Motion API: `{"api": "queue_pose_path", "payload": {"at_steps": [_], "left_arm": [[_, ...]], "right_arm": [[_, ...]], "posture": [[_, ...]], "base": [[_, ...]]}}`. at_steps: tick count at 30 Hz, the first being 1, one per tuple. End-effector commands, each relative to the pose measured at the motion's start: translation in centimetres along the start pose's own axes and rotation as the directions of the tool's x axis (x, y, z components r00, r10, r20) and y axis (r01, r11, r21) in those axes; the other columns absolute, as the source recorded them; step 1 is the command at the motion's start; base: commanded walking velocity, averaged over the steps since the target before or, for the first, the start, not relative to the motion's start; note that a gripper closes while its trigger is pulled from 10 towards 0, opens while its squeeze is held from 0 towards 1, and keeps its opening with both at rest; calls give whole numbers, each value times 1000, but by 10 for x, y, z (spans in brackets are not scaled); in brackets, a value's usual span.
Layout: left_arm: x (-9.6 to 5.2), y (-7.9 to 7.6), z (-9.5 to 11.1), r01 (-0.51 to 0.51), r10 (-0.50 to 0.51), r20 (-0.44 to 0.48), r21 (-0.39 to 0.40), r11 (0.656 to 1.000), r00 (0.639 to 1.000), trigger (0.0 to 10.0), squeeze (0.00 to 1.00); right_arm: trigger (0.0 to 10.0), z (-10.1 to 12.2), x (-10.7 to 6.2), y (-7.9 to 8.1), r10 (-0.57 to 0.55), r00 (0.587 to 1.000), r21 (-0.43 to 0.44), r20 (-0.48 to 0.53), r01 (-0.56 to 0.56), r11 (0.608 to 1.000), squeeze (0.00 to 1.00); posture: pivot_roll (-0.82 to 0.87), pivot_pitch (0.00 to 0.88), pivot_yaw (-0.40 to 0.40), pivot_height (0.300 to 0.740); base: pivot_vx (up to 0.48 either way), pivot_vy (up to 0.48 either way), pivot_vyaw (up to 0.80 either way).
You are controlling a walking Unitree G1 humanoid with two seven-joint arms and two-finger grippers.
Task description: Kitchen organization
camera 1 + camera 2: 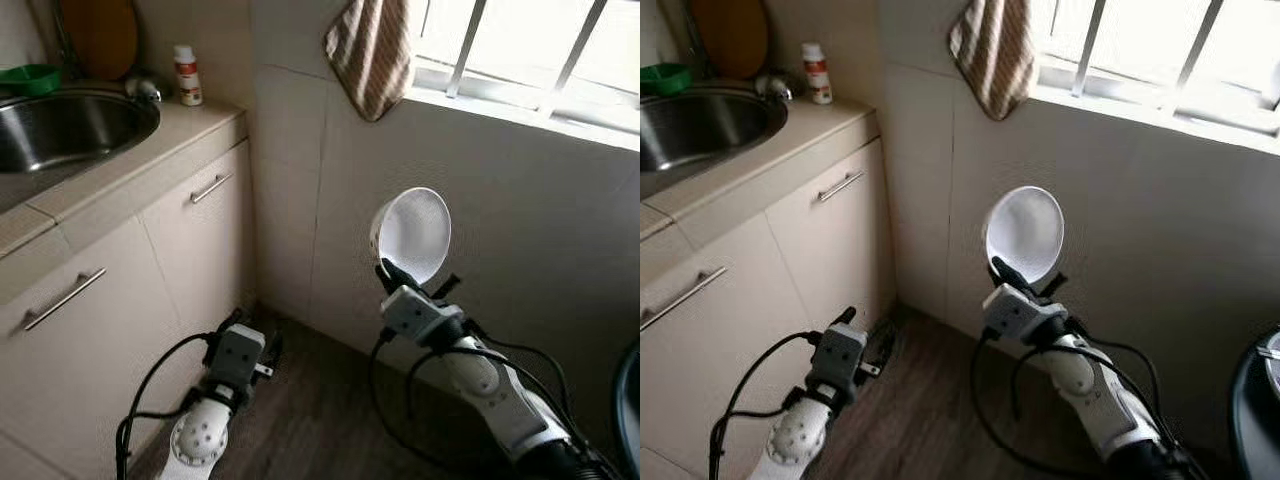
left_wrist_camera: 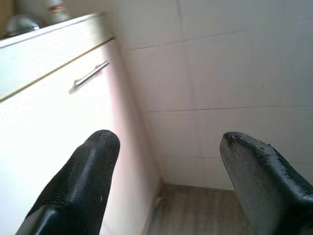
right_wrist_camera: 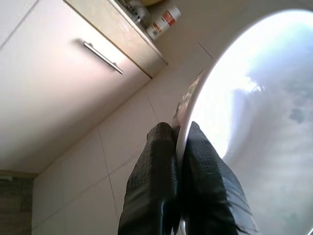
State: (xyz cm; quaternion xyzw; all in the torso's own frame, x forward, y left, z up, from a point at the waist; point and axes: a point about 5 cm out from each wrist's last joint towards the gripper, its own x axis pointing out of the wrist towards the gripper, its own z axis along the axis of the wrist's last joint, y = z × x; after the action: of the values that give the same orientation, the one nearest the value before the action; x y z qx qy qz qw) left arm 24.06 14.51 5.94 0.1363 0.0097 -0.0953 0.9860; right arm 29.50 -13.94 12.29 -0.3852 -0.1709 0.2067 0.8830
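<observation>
My right gripper [image 1: 392,272] is shut on the rim of a white bowl [image 1: 414,233], held tipped on its side in front of the tiled wall under the window. The right wrist view shows both black fingers [image 3: 159,181] pinching the white bowl [image 3: 259,127] at its edge. My left gripper [image 1: 250,325] hangs low near the floor in front of the cabinet corner; its fingers [image 2: 83,181] stand wide apart with nothing between them.
A steel sink [image 1: 60,125] is set in the beige counter [image 1: 130,165] at left, with a green bowl [image 1: 30,78], a small white bottle [image 1: 187,75] and a wooden board [image 1: 98,35] behind it. Cabinet doors with bar handles [image 1: 210,187] below. A striped towel [image 1: 368,55] hangs on the wall beside the barred window.
</observation>
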Motion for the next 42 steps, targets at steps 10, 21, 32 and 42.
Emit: {"api": "queue_pose_path", "payload": {"at_steps": [10,21,32,42], "left_arm": [[2,0,10,-43,42,63,0,999,997,10000,0],[4,6,15,-88,87,90,11,996,992,10000,0],[18,25,47,-185,174,222,30,982,959,10000,0],[28,38,87,-237,208,366,35,971,907,10000,0]], "right_arm": [[0,2,1,-12,-65,998,-10,12,65,998,0],[0,16,6,-28,-175,980,63,91,170,983,0],[0,31,16,-43,-229,960,35,159,226,973,0],[0,40,24,-55,-256,946,32,201,255,966,0]], "posture": [[18,0,-52,740],[21,0,-52,740],[24,0,-55,740],[24,0,-55,740]], "base": [[28,0,800],[348,0,185],[467,0,582],[480,0,800]]}}
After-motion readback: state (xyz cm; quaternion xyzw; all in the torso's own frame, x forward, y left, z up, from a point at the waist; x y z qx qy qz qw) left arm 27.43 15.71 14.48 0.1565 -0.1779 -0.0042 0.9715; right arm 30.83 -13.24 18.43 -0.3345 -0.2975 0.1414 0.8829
